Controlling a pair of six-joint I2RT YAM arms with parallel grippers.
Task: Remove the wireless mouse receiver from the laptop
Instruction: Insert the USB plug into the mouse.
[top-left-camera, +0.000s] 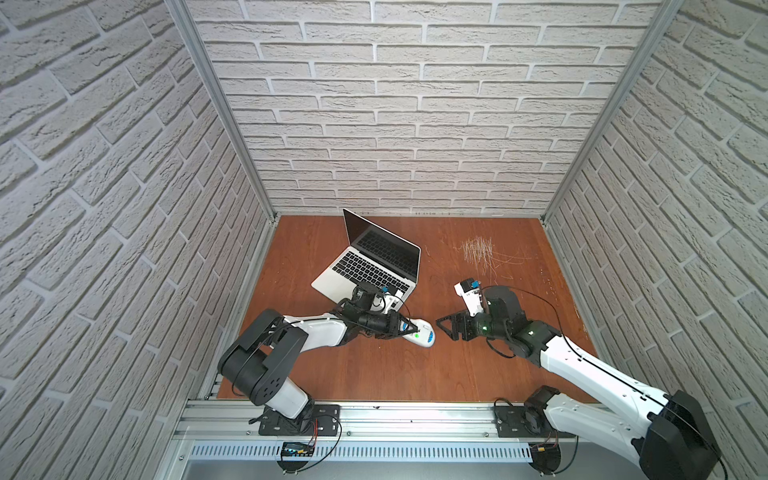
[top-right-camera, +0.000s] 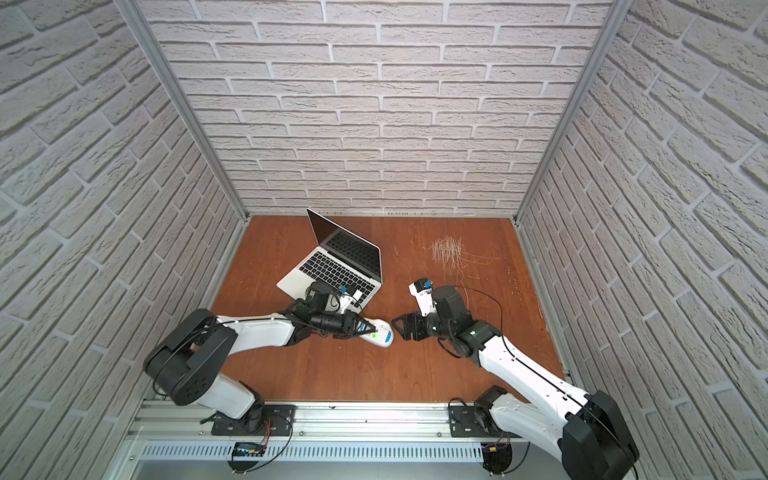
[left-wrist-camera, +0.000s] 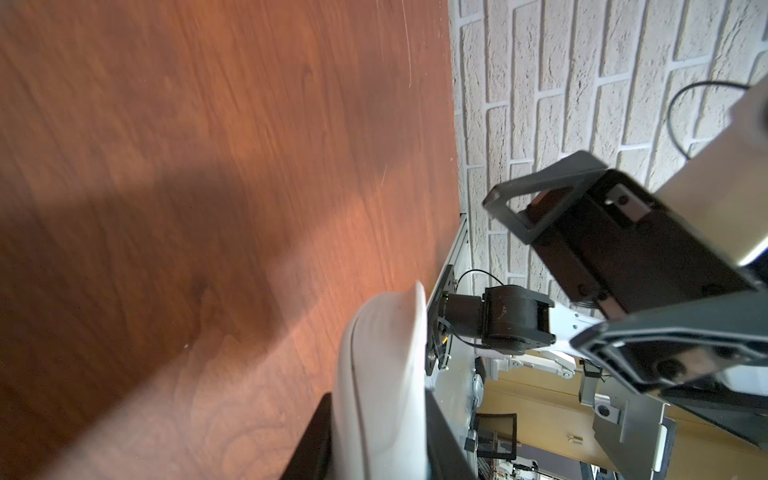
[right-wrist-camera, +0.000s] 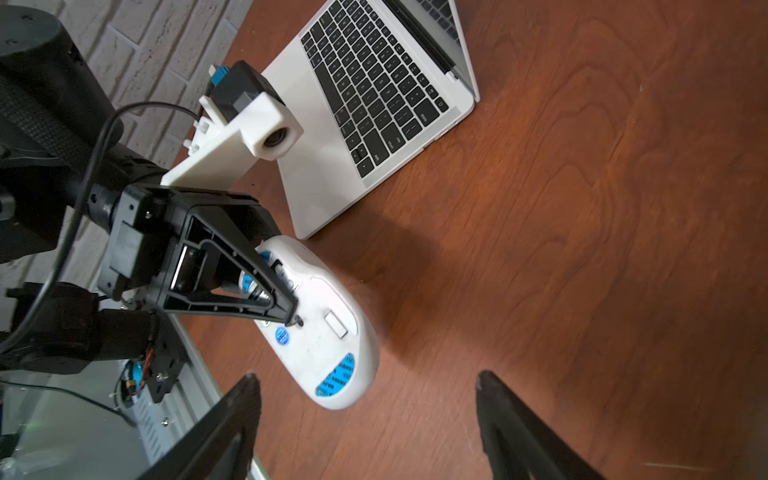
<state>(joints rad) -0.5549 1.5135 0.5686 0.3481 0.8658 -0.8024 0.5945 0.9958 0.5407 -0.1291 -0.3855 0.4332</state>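
Left hand (top-left-camera: 412, 328) pinches the mouse (top-left-camera: 426, 335), right hand (top-left-camera: 444, 330) spread; I see the laptop (top-left-camera: 360, 267) angled far-left to near-right, opening near-left

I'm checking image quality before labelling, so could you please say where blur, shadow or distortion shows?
Both top views: wide lens stretches the side walls, laptop sharp; left wrist view: table smeared, mouse soft, broad shadow across; right wrist view: mouse fairly sharp, far table grain blurred.
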